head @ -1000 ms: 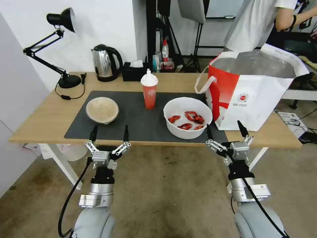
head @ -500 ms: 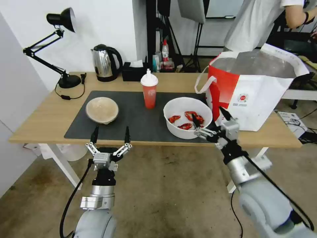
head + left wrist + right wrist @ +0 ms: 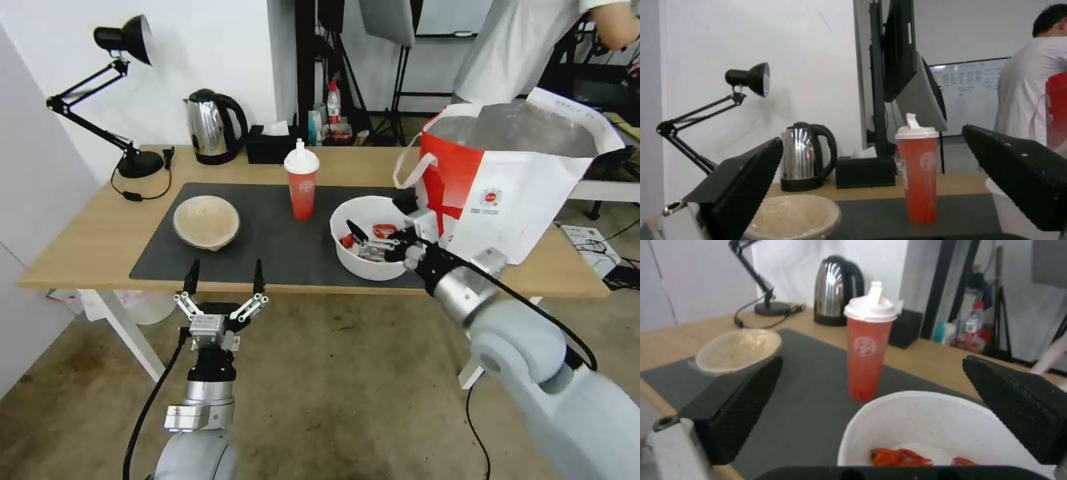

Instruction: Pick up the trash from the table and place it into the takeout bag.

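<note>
Right jaws (image 3: 381, 223) spread wide over white bowl (image 3: 360, 263); left jaws (image 3: 225, 275) spread, empty.

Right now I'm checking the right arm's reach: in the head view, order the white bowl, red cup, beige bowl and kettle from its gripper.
From the right gripper:
1. White bowl, directly beneath it.
2. Red cup, behind, toward the left.
3. Beige bowl, far left on the mat.
4. Kettle, back left by the wall.
</note>
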You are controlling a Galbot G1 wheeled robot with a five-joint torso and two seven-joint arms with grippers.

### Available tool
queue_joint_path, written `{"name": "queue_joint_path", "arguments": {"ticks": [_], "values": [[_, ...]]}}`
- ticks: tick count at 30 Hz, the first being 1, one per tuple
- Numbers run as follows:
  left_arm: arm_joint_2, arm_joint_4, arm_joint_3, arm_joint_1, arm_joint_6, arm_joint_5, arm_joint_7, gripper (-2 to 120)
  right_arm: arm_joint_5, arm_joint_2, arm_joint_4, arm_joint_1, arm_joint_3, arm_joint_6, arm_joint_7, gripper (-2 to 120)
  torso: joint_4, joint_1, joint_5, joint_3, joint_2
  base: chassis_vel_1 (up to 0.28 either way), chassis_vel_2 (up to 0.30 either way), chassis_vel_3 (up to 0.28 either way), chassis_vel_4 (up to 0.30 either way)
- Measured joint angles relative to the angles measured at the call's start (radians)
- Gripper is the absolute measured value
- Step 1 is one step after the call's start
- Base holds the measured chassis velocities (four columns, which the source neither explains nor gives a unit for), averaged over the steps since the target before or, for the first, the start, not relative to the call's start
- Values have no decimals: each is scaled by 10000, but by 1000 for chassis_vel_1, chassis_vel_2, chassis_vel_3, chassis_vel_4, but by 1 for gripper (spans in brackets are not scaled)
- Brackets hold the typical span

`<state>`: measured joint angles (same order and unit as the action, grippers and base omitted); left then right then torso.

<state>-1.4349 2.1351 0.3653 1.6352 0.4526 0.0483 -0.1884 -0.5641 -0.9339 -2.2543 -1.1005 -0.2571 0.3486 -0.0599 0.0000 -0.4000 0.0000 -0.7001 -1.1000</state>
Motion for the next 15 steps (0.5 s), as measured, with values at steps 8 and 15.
{"name": "queue_joint_path", "arguments": {"ticks": [8, 15], "values": [[-142, 35, 55, 48, 2, 77, 6, 100, -460, -76, 573, 2120, 1262, 2075, -216, 100, 1, 0, -1, 0, -1, 0, 0, 0, 0], [-233, -1, 157, 74, 42, 80, -12, 100, -772, -499, 1660, 3708, 2511, 3677, -498, 100, 0, 0, -1, 0, 0, 0, 0, 0, 0]]}}
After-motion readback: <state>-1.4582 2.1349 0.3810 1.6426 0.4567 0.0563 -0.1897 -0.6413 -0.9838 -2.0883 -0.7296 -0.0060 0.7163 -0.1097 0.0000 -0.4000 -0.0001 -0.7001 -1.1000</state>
